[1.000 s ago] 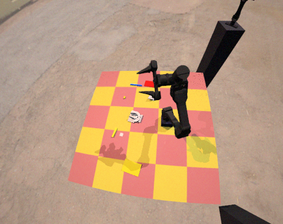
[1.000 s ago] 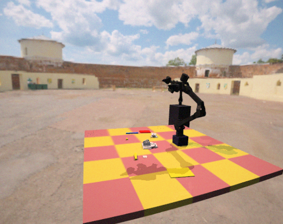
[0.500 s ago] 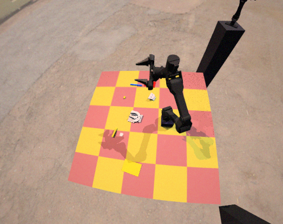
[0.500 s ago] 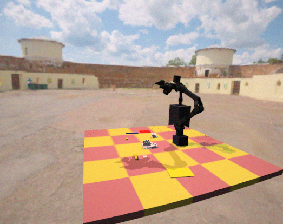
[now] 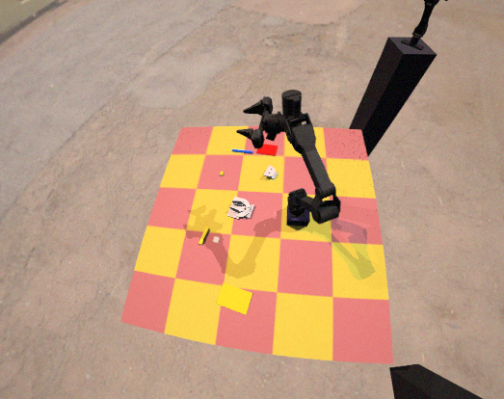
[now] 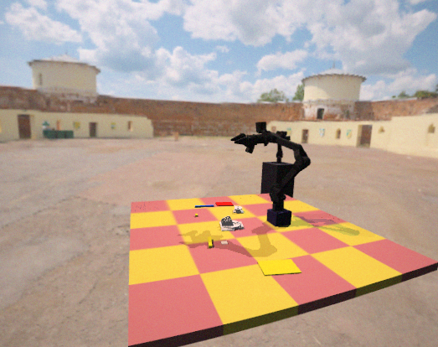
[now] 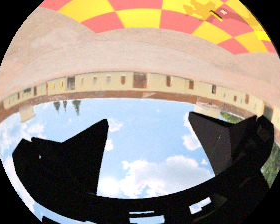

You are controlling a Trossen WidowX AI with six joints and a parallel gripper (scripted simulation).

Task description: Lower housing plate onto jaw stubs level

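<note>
A white assembly [image 5: 246,210] [image 6: 232,226] lies on the checkered board, left of the arm's base in the top view. A rounded white part with dark curved gaps sits on it. A smaller white piece with dark dots [image 5: 270,172] [image 6: 238,209] lies apart, farther back, and looks slightly tilted. Which of them is the housing plate, and how the jaws and pins sit, is too small to tell. My gripper [image 5: 241,120] [image 6: 234,141] [image 7: 149,119] is open and empty, high above the board and away from both white pieces. Neither piece can be made out in the wrist view.
A red flat piece [image 5: 267,149] [image 6: 224,204] and a blue bar [image 5: 242,151] [image 6: 204,206] lie at the back. A tiny yellow block [image 5: 222,173] [image 6: 196,215] is left. A yellow bar [image 5: 204,236] [image 6: 210,242], pale square [image 5: 216,239] [image 6: 224,242] and yellow plate [image 5: 235,299] [image 6: 279,266] lie nearer.
</note>
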